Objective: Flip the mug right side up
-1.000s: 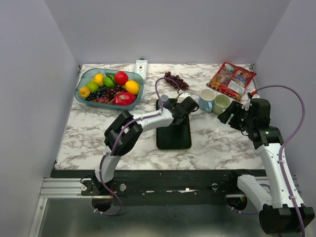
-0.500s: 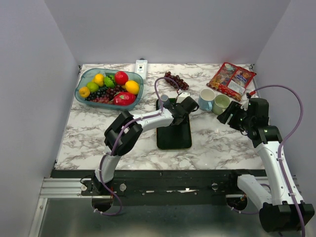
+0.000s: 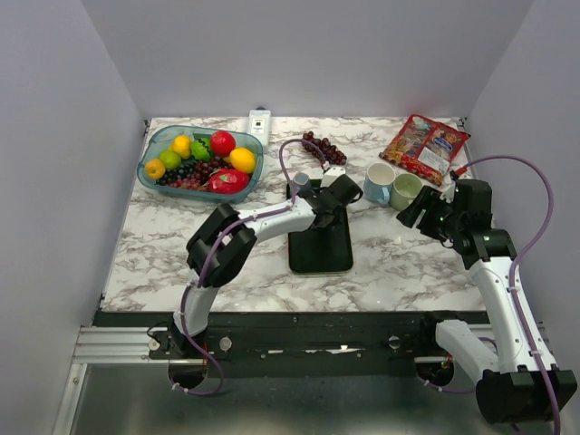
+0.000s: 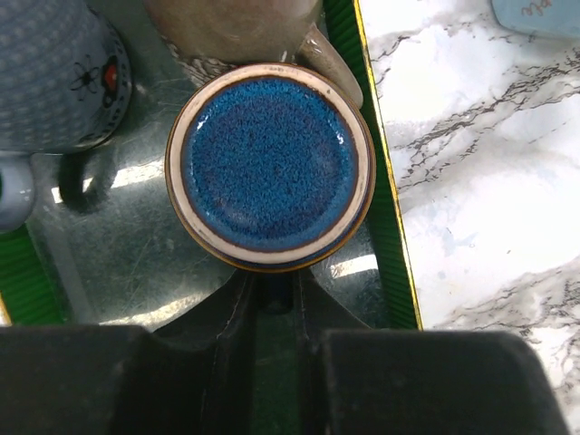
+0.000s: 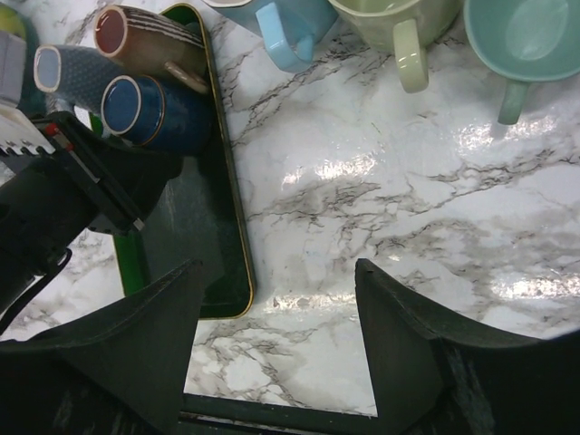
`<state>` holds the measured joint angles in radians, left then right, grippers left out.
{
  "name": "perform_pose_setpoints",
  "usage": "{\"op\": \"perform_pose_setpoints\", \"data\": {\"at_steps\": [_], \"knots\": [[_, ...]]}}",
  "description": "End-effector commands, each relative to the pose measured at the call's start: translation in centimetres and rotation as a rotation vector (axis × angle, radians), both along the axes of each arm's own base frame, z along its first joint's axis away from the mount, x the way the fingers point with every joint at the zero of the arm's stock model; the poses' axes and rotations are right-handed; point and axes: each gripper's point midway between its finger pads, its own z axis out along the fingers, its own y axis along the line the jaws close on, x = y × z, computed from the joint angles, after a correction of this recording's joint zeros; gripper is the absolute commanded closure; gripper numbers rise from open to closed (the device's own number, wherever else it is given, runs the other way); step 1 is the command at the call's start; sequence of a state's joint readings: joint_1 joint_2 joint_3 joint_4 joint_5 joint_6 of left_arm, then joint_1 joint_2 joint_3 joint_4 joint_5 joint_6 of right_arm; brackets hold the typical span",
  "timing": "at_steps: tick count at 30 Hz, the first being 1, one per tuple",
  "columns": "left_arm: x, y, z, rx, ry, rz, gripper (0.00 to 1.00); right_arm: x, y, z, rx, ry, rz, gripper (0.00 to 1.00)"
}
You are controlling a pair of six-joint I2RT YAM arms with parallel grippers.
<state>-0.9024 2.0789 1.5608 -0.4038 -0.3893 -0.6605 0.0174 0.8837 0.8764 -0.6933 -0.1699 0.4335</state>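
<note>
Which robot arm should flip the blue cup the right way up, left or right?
Left, probably. The left gripper sits right beside the upside-down blue mug on the tray, its base filling that wrist view. The right gripper hangs open over the marble table, off the tray.

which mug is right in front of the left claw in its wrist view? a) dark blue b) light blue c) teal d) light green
a, the dark blue mug sits on the tray just ahead of the left claw.
</note>
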Motion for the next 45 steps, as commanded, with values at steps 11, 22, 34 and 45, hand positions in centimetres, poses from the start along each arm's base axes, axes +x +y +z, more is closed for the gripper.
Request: {"op": "perform_pose_setpoints", "data": {"at_steps": [11,22,34,45], "knots": [[-5.2,-0.3,23.1,-0.646,-0.161,-0.194,1.0,-1.3,6.9,7.3,0.305,-0.229,0.327,0.25],[-12.0,-0.9,39.7,-1.183,-0.364,-0.575,1.0,-4.4,11.6,19.7,0.595,-0.593,0.648,0.25],[-15.3,-0.5,45.5,-1.449,-0.423,-0.745,1.0,-6.4,12.3,26.4,0.713,-0.777,0.714,0.31],[-15.4,-1.8,44.6,-1.398,-0.437,-0.764,1.0,-7.3,13.0,29.8,0.783,-0.84,0.75,0.38]]}}
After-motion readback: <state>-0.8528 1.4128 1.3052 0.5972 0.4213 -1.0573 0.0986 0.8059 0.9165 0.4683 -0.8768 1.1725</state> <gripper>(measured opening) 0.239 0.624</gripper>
